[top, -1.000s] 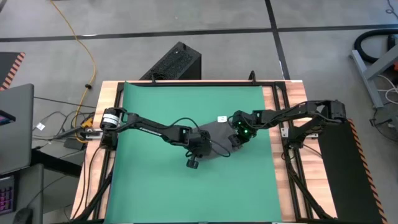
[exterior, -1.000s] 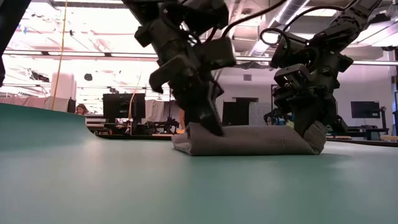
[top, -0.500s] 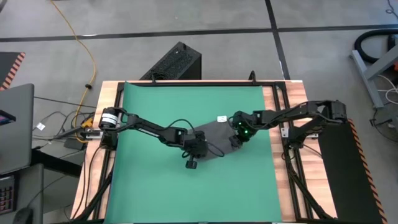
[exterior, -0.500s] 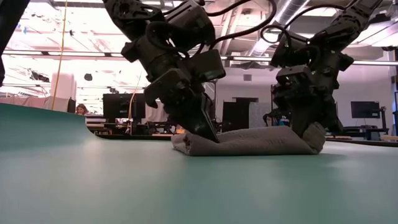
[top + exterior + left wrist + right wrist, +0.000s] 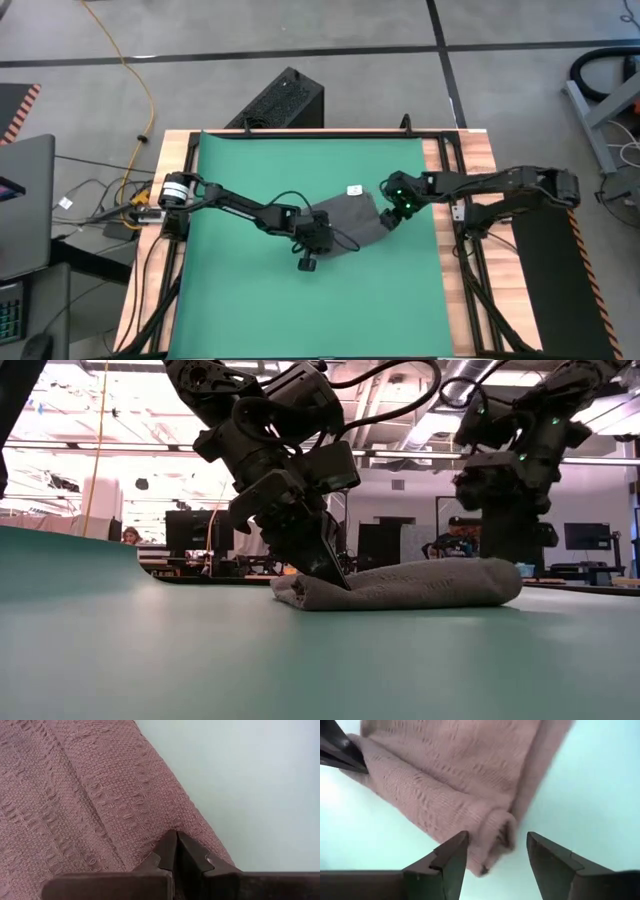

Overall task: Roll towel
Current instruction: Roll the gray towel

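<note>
Towel lies near the middle of the green mat, bunched into a loose, low roll with its small white tag at the edge toward the mat's far side. Left tool is clenched, tips pressed down on the towel's left end; judged, this pins the cloth so the roll does not spring open or slide across the mat. Right tool hangs just above the towel's right end with its jaws standing apart and nothing between them, the rolled end showing below the gap; it reads as a let-go, possibly ahead of a fresh grip.

Hard to make out: whether the left tips merely press or pinch a fold of cloth. From table height, the towel's near side hides its far side. How many turns the roll has cannot be told.
</note>
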